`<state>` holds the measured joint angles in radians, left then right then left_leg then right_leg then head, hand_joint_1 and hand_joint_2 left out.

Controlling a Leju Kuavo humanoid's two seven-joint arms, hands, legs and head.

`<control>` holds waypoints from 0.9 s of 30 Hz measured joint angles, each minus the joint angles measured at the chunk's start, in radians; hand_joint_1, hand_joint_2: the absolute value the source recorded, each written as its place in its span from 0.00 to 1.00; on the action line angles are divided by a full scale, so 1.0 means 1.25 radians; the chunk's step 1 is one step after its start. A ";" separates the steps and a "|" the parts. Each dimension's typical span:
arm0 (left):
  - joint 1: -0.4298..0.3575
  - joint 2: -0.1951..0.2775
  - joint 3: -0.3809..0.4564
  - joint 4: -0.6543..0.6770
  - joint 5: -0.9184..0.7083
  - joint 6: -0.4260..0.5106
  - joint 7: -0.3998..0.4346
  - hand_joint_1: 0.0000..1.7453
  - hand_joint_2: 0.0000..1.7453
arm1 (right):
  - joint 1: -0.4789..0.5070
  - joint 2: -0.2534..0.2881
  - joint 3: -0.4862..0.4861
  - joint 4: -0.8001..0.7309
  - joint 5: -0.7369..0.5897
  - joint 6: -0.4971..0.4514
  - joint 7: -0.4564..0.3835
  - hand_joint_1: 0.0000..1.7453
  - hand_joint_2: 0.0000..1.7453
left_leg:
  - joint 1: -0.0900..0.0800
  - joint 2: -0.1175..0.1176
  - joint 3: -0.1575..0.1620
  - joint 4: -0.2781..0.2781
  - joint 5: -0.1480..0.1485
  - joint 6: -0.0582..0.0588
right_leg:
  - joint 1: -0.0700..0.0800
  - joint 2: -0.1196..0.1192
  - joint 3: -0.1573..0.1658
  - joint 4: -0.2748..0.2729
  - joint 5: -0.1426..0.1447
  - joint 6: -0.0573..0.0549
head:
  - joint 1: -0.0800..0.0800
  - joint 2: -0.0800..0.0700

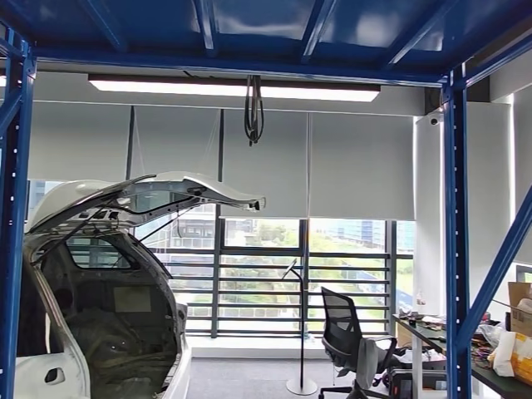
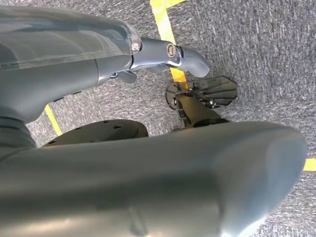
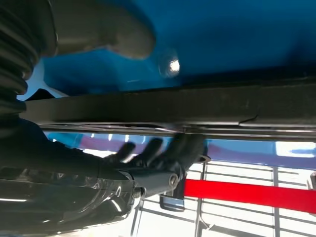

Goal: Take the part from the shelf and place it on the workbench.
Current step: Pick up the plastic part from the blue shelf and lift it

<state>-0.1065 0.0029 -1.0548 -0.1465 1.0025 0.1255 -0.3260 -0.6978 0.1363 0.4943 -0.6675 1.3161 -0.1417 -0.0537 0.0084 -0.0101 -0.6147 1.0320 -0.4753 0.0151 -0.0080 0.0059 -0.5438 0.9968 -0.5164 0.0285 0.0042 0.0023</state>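
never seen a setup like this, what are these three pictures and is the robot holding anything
It is a two-armed humanoid robot. The head view looks through a blue shelf frame at a white car body with its hatch raised, an office chair and a cluttered desk. The left wrist view looks down past the hanging left hand at grey carpet with yellow tape. The right wrist view shows the right hand with fingers under a long dark part against a blue shelf; whether it grips is unclear.

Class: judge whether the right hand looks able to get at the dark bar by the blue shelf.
Probably yes: the right hand sits at the dark bar, thumb on one side, fingers on the other, nothing between. Whether it grips is unclear.
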 joint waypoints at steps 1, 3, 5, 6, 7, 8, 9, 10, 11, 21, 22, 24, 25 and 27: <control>0.000 0.000 -0.001 0.000 0.000 0.000 0.000 0.00 0.00 | 0.000 0.000 0.002 0.002 0.000 -0.002 0.000 1.00 1.00 | 0.000 0.000 0.000 0.000 0.000 0.000 | 0.000 0.000 0.000 0.000 0.000 0.000 | 0.000 0.000; 0.000 -0.001 -0.001 0.000 0.001 0.000 -0.001 0.00 0.00 | -0.002 0.001 0.004 0.005 0.001 -0.007 0.001 1.00 1.00 | 0.000 0.000 0.000 0.000 0.000 0.000 | 0.000 0.000 0.000 0.000 0.000 0.000 | 0.000 0.000; 0.000 -0.002 -0.002 0.000 0.005 0.000 -0.002 0.00 0.00 | -0.003 0.001 0.007 0.005 0.005 -0.015 0.004 1.00 1.00 | 0.000 0.000 0.000 0.000 0.000 0.000 | 0.000 0.000 0.000 0.000 0.000 0.000 | 0.000 0.000; 0.000 -0.002 -0.003 0.000 0.007 0.000 -0.003 0.00 0.00 | -0.004 0.001 0.009 0.004 0.008 -0.019 0.007 1.00 1.00 | 0.000 0.000 0.000 0.000 0.000 0.000 | 0.000 0.000 0.000 0.000 0.000 0.000 | 0.000 0.000; 0.001 -0.002 -0.005 0.000 0.009 0.000 -0.004 0.00 0.00 | -0.004 0.001 0.012 0.002 0.010 -0.022 0.010 1.00 1.00 | 0.000 0.000 0.000 0.000 0.000 0.000 | 0.000 0.000 0.000 0.000 0.000 0.000 | 0.000 0.000; 0.001 -0.002 -0.007 0.000 0.012 0.000 -0.004 0.00 0.00 | -0.003 0.001 0.014 0.000 0.012 -0.023 0.013 1.00 1.00 | 0.000 0.000 0.000 0.000 0.000 0.000 | 0.000 0.000 0.000 0.000 0.000 0.000 | 0.000 0.000; 0.001 -0.002 -0.009 0.000 0.013 0.000 -0.005 0.00 0.00 | -0.002 0.001 0.016 -0.004 0.012 -0.024 0.014 1.00 1.00 | 0.000 0.000 0.000 0.000 0.000 0.000 | 0.000 0.000 0.000 0.000 0.000 0.000 | 0.000 0.000; 0.001 -0.002 -0.010 0.000 0.015 0.000 -0.006 0.00 0.00 | 0.000 0.001 0.018 -0.008 0.012 -0.024 0.014 1.00 1.00 | 0.000 0.000 0.000 0.000 0.000 0.000 | 0.000 0.000 0.000 0.000 0.000 0.000 | 0.000 0.000; 0.001 -0.002 -0.012 0.000 0.017 0.000 -0.007 0.00 0.00 | 0.003 0.001 0.019 -0.013 0.010 -0.023 0.015 1.00 1.00 | 0.000 0.000 0.000 0.000 0.000 0.000 | 0.000 0.000 0.000 0.000 0.000 0.000 | 0.000 0.000; 0.000 -0.002 -0.032 0.000 0.025 0.002 -0.040 0.00 0.00 | 0.027 -0.006 0.020 -0.077 0.000 -0.017 0.018 1.00 1.00 | 0.000 0.000 0.000 0.000 0.000 0.000 | 0.000 0.000 0.000 0.000 0.000 0.000 | 0.000 0.000; -0.001 -0.002 -0.035 0.000 0.025 0.004 -0.044 0.00 0.00 | 0.030 -0.008 0.020 -0.082 -0.001 -0.017 0.019 1.00 1.00 | 0.000 0.000 0.000 0.000 0.000 0.000 | 0.000 0.000 0.000 0.000 0.000 0.000 | 0.000 0.000; -0.001 -0.002 -0.038 0.000 0.023 0.006 -0.052 0.00 0.25 | 0.034 -0.011 0.020 -0.092 -0.002 -0.017 0.020 1.00 1.00 | 0.000 0.000 0.000 0.000 0.000 0.000 | 0.000 0.000 0.000 0.000 0.000 0.000 | 0.000 0.000; -0.001 -0.002 -0.041 0.000 0.021 0.006 -0.059 0.00 0.50 | 0.037 -0.014 0.020 -0.098 -0.003 -0.017 0.020 1.00 1.00 | 0.000 0.000 0.000 0.000 0.000 0.000 | 0.000 0.000 -0.001 0.000 0.000 0.000 | 0.000 0.000; -0.001 -0.002 -0.045 0.000 0.018 0.005 -0.077 0.00 1.00 | 0.045 -0.019 0.020 -0.118 -0.007 -0.017 0.020 1.00 1.00 | 0.000 0.000 0.000 0.000 0.000 0.000 | 0.000 0.000 -0.001 0.000 0.000 0.000 | 0.000 0.000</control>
<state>-0.1081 0.0000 -1.1116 -0.1465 1.0247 0.1318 -0.4224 -0.6412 0.1126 0.5193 -0.8152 1.3076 -0.1625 -0.0283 0.0084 -0.0099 -0.6147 1.0320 -0.4753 0.0151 -0.0080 0.0059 -0.5445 0.9968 -0.5164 0.0285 0.0042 0.0023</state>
